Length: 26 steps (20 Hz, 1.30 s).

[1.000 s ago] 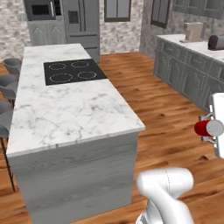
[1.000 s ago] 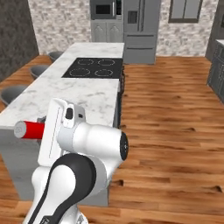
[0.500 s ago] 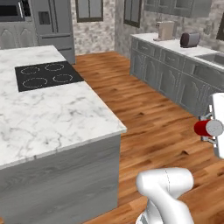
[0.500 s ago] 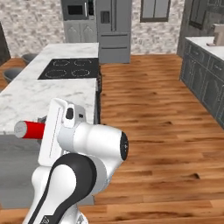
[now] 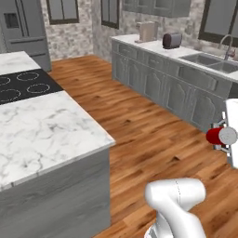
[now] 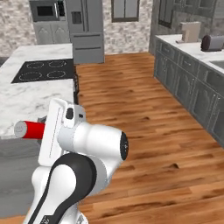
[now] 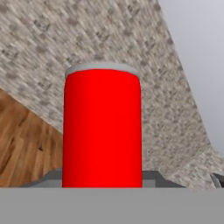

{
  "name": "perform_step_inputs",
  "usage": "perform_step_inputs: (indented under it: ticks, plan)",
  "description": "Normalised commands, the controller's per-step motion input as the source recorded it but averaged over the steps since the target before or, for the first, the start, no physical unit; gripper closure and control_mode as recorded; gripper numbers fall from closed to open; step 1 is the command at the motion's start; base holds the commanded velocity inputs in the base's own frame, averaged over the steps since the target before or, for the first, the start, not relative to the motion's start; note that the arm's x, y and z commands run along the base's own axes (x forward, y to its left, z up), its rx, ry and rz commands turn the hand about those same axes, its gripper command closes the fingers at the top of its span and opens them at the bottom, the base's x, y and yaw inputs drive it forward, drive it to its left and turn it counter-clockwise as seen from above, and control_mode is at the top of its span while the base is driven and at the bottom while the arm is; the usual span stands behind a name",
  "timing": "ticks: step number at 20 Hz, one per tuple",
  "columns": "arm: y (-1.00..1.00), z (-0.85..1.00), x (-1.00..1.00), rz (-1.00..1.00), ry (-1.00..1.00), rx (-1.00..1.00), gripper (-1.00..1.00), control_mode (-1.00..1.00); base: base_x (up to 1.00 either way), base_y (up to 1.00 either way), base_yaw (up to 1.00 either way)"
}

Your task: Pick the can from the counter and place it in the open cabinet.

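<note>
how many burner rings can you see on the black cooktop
4 in the right base view, on the cooktop set into the counter: two at the back, two at the front. The left base view cuts some off at its edge.

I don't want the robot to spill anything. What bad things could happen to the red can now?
The small red can with the silver top lies sideways in the gripper, out over the wooden floor, so a slip would likely drop it. Swinging round, it might also knock the white marble island counter close beside it.
</note>
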Motion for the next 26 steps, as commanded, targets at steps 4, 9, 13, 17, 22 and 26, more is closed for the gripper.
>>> perform_step_inputs:
  ticks: [4,9,13,17,22,26]
  plan:
    - [0.0,0.0,0.0,0.0,0.0,0.0,1.0,1.0,0.0,-0.39,-0.31]
    - [0.0,0.0,0.0,0.0,0.0,0.0,1.0,1.0,0.0,-0.39,-0.33]
    - [0.0,0.0,0.0,0.0,0.0,0.0,1.0,1.0,0.0,-0.4,-0.33]
    - [0.0,0.0,0.0,0.0,0.0,0.0,1.0,1.0,0.0,-0.4,-0.33]
    - [0.0,0.0,0.0,0.0,0.0,0.0,1.0,1.0,0.0,-0.37,-0.34]
    - [0.0,0.0,0.0,0.0,0.0,0.0,1.0,1.0,0.0,-0.35,-0.34]
